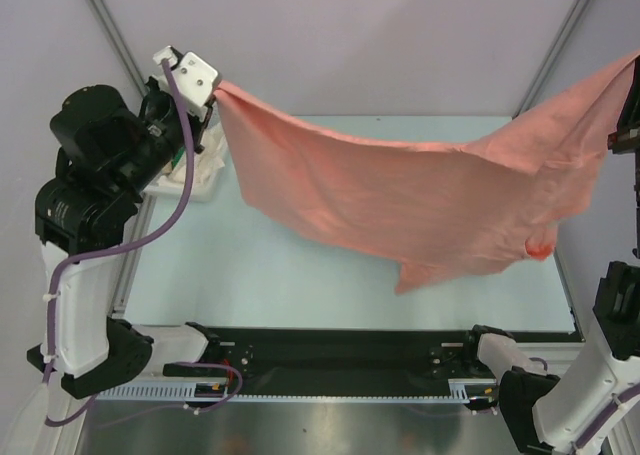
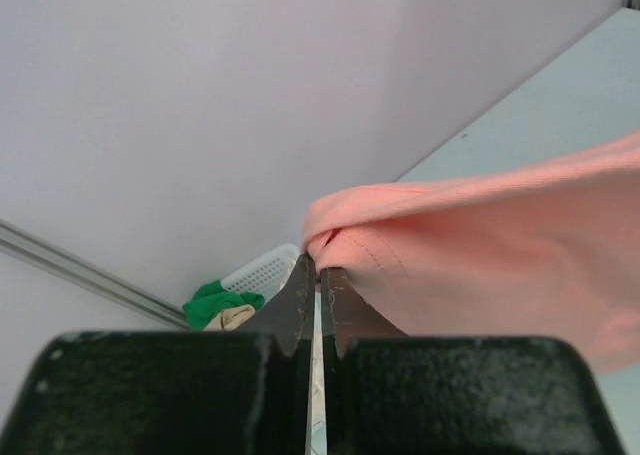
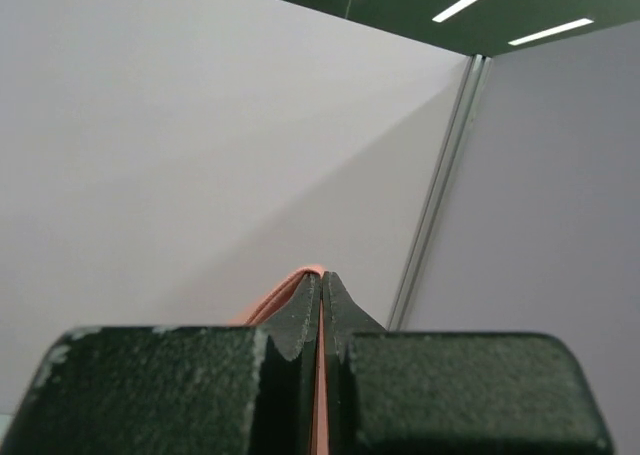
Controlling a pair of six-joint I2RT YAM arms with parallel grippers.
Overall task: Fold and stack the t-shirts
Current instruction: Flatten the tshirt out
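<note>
Count of t-shirts in sight: three. One salmon-pink t-shirt (image 1: 400,200), one green t-shirt (image 2: 215,300), one tan t-shirt (image 2: 237,318); the last two show only as bunched cloth. One basket (image 2: 265,272), white lattice. One worktop (image 1: 250,275). Two arms: left arm (image 1: 95,165), right arm (image 1: 585,390).

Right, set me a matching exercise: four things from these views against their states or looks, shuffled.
1 salmon-pink t-shirt
2 green t-shirt
3 basket
4 right claw

a bunched up beside tan cloth
b shut on a pink edge
c hanging stretched in mid-air
d white lattice

Pairs: 1-c, 2-a, 3-d, 4-b
</note>
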